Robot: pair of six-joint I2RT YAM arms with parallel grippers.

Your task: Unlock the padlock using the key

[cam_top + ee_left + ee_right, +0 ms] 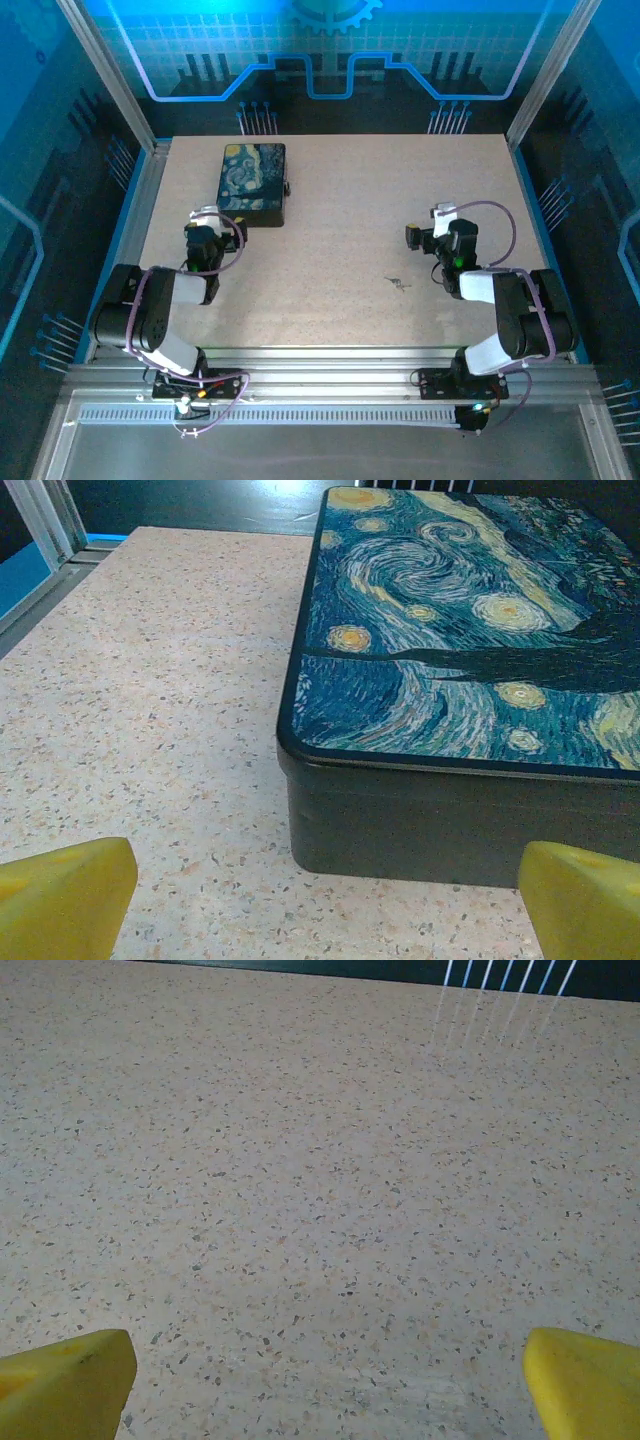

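Observation:
The key (398, 284) is a tiny silvery sliver lying on the speckled table, left of my right arm. A tiny dark piece at the right side of the painted box looks like the padlock (288, 187); its detail is too small to make out. My left gripper (208, 220) (325, 905) stands open just short of the box's near corner, nothing between its yellow fingertips (65, 895). My right gripper (441, 222) (325, 1385) is open over bare table, with the key nearer my base and to its left.
The dark box with the blue-yellow swirl print (252, 183) (450, 640) sits at the back left. Metal rails frame the table (340, 230) on the left, right and front. Open tabletop lies between the two arms.

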